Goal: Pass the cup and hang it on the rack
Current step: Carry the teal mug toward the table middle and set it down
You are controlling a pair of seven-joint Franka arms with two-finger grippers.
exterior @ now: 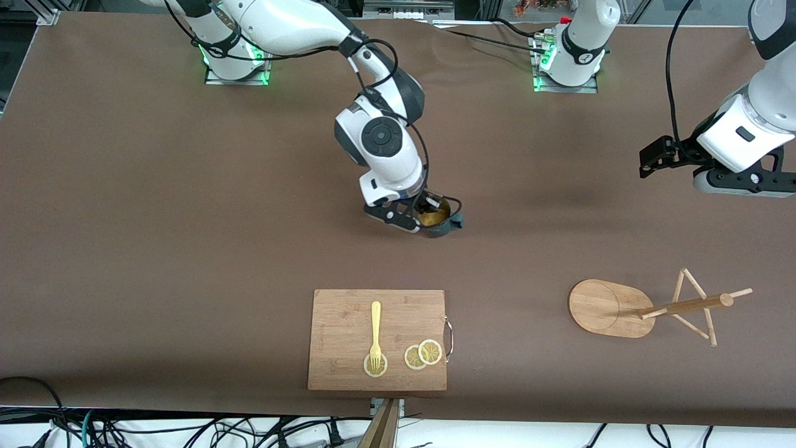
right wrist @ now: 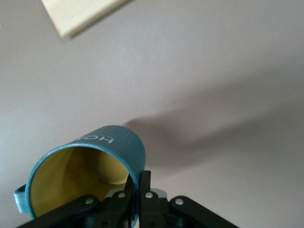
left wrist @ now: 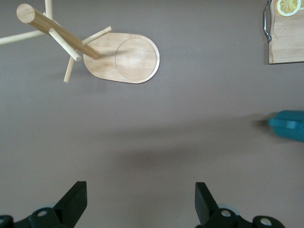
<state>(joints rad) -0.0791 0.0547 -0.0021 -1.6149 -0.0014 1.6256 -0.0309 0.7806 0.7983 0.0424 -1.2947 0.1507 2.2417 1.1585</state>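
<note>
Right claw (right wrist: 133,192) clamped on cup (exterior: 435,221) rim, wrist bent down.

Brown table (exterior: 155,218) (matte) with cutting board (exterior: 348,323) and rack (exterior: 612,308)

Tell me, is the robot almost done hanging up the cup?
Not yet. Done: the right gripper is shut on the rim of the cup, over the middle of the table. In hand: bringing it for the pass. Left: the left gripper waits open, holding nothing, and the rack has bare pegs, so passing and hanging remain.
</note>
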